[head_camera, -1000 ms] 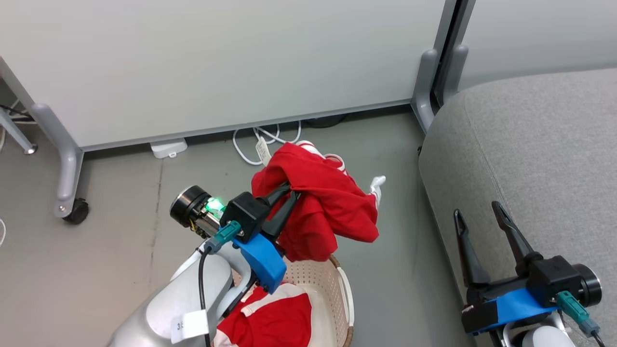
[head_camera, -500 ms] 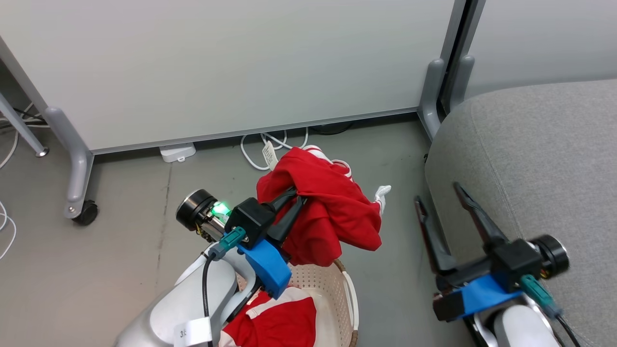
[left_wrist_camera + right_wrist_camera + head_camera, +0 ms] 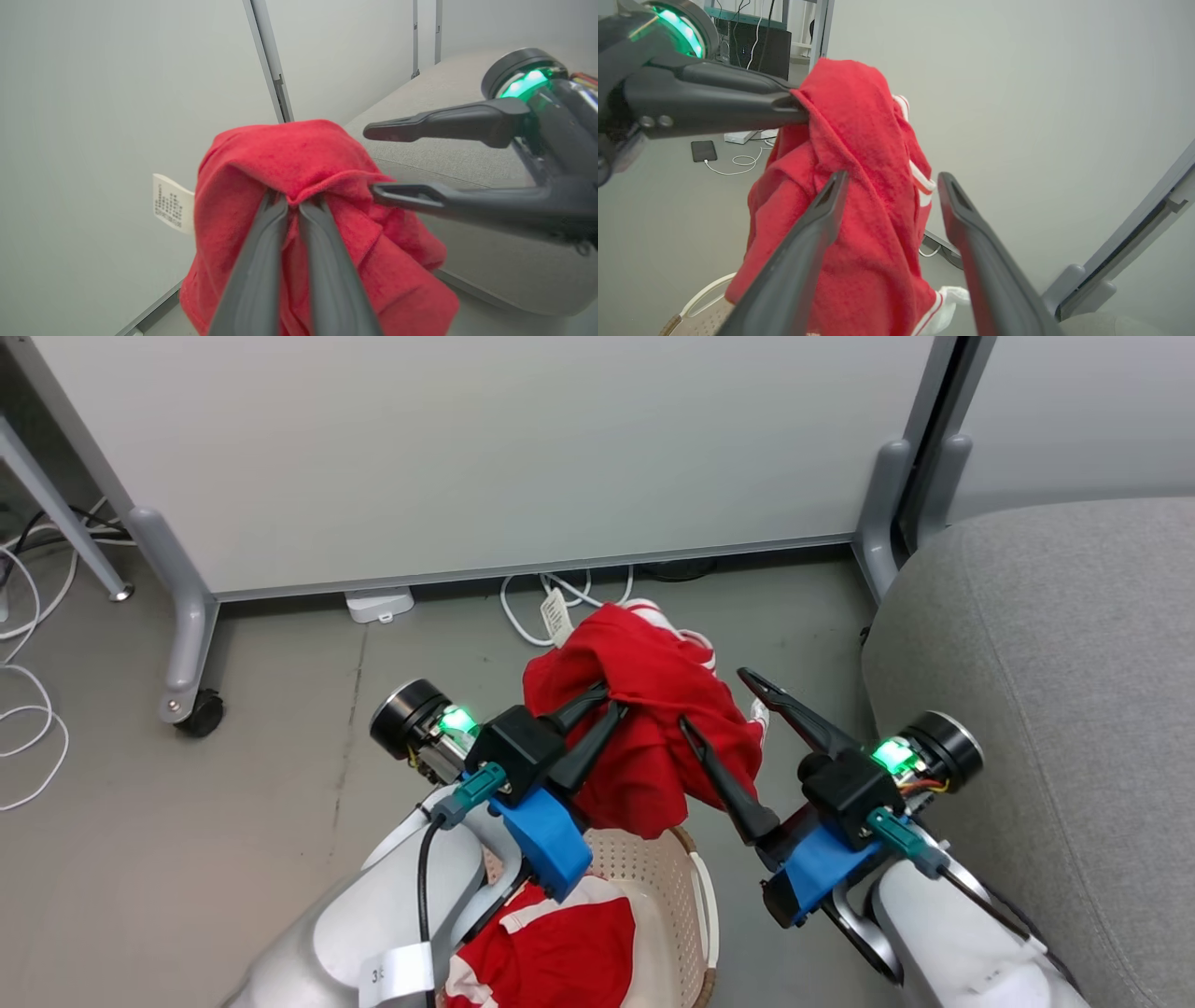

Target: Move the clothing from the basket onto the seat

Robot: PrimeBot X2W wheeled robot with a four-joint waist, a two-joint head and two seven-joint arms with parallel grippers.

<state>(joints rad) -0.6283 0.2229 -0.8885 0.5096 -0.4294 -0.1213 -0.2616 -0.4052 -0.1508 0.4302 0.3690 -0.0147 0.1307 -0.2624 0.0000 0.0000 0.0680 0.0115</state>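
Head view: left claw (image 3: 611, 698) pinches red garment (image 3: 658, 677) above basket (image 3: 644, 863).

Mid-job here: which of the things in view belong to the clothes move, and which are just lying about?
Job: lifted red garment in the shut left claw; open right claw; second red garment in the basket; grey sofa.
Lying about: white cables; white floor box; wheeled partition; phone.

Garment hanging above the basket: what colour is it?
The garment is red with white-striped trim; the right wrist view shows it best.
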